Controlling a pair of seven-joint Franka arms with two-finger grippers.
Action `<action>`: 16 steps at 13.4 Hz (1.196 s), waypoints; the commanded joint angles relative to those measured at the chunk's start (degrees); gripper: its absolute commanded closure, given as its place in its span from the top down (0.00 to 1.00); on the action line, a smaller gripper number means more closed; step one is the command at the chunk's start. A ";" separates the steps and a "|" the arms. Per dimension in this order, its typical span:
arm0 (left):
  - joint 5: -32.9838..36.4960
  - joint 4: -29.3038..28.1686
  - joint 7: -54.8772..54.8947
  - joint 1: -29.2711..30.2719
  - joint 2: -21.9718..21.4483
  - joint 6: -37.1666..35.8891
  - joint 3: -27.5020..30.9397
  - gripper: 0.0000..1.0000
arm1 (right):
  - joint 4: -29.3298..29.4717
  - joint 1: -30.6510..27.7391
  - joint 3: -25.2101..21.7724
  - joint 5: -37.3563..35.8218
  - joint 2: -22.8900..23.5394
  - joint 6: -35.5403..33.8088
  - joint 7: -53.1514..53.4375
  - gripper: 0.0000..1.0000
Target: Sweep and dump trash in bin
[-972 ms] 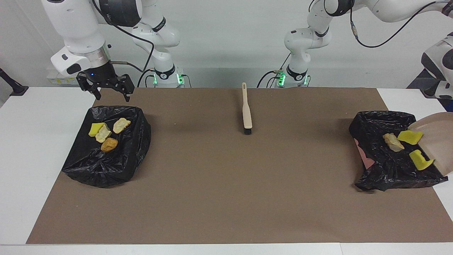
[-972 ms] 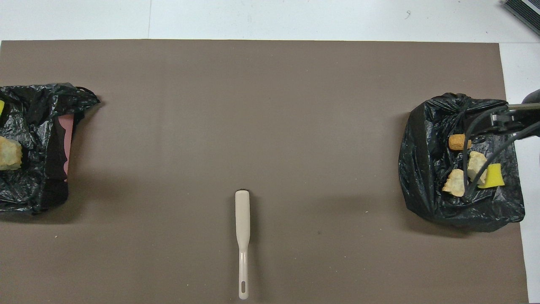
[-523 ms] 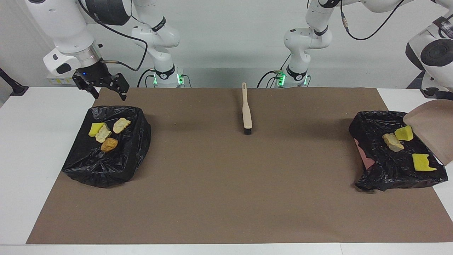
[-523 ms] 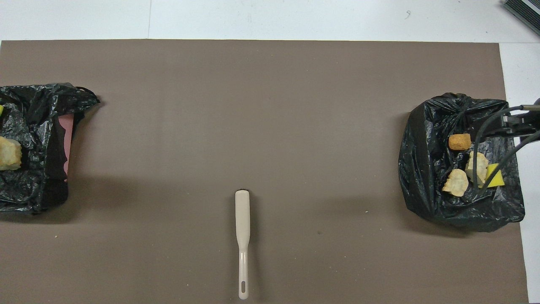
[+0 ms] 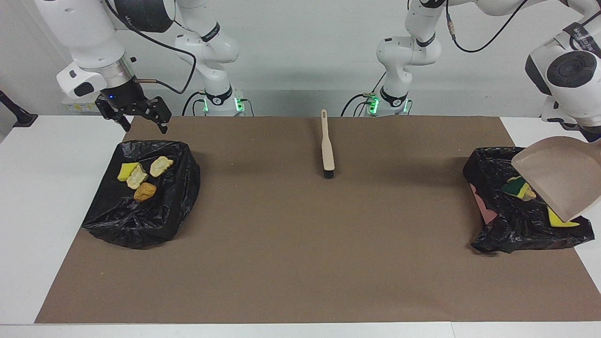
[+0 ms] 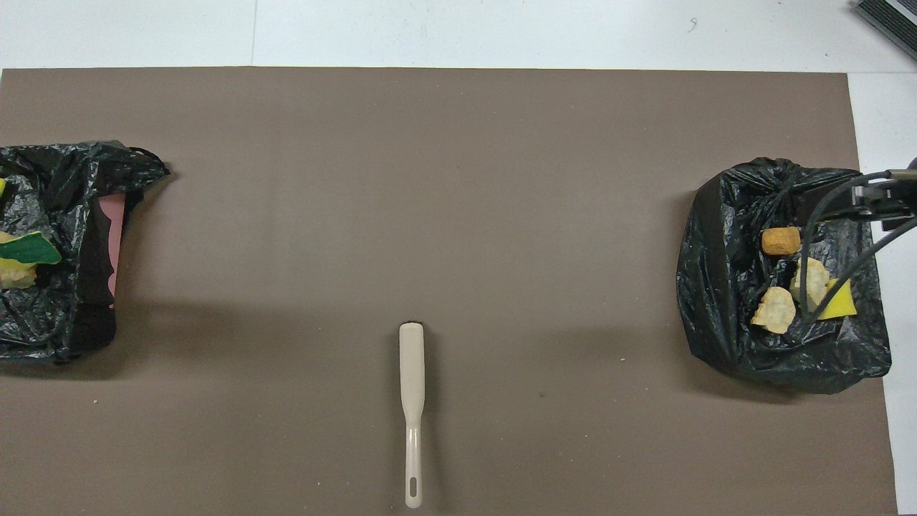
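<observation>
Two black-lined bins hold the trash. The bin [image 5: 141,220] at the right arm's end has a yellow sponge [image 5: 125,171], two pale chunks [image 5: 161,165] and a brown lump [image 5: 145,191]. My right gripper [image 5: 145,127] hangs open and empty over this bin. In the bin [image 5: 512,225] at the left arm's end, a green-backed sponge [image 5: 515,187] lies green side up on a beige chunk [image 6: 14,276], beside a yellow piece [image 5: 558,219]. The beige dustpan [image 5: 558,176] hangs tilted over this bin under the left arm. The left gripper on its handle is out of frame.
The beige brush [image 5: 327,150] lies on the brown mat [image 5: 300,244] midway between the bins, handle toward the robots. White tabletop borders the mat at both ends. A pink bin wall [image 5: 483,206] shows under the liner.
A sponge piece has come to lie green side up on the beige chunk. The dustpan swung in over the bin. The right gripper barely moved.
</observation>
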 commanded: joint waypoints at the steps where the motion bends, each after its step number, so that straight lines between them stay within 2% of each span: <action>1: 3.87 -0.69 -1.15 -0.99 -1.48 -0.65 0.47 0.00 | -1.66 0.30 0.59 0.90 -1.02 1.61 2.86 1.00; 5: 6.86 -0.86 -2.99 -2.48 -1.83 -2.85 0.29 0.00 | -1.92 0.04 0.59 0.98 -1.29 0.83 3.49 1.00; 7: 9.75 -0.60 -4.13 -4.15 -1.83 -6.87 0.29 0.00 | -2.01 0.04 0.59 0.98 -1.37 0.65 3.49 1.00; 8: 8.73 -0.42 -5.71 -5.03 -2.18 -8.46 0.12 0.00 | -1.92 -0.31 0.59 0.98 -1.29 0.30 3.40 1.00; 12: -5.05 -0.07 -13.61 -5.91 -3.15 -13.22 -2.25 0.00 | -1.92 -0.58 0.33 1.07 -1.37 -0.67 3.48 1.00; 15: -22.52 -0.68 -28.61 -6.27 -3.32 -16.03 -2.25 0.00 | -2.01 -0.49 0.33 1.16 -1.55 -2.51 3.49 1.00; 16: -26.40 -1.12 -33.71 -6.62 -3.23 -17.43 -2.52 0.00 | -2.01 -0.49 0.33 1.16 -1.55 -2.69 3.49 1.00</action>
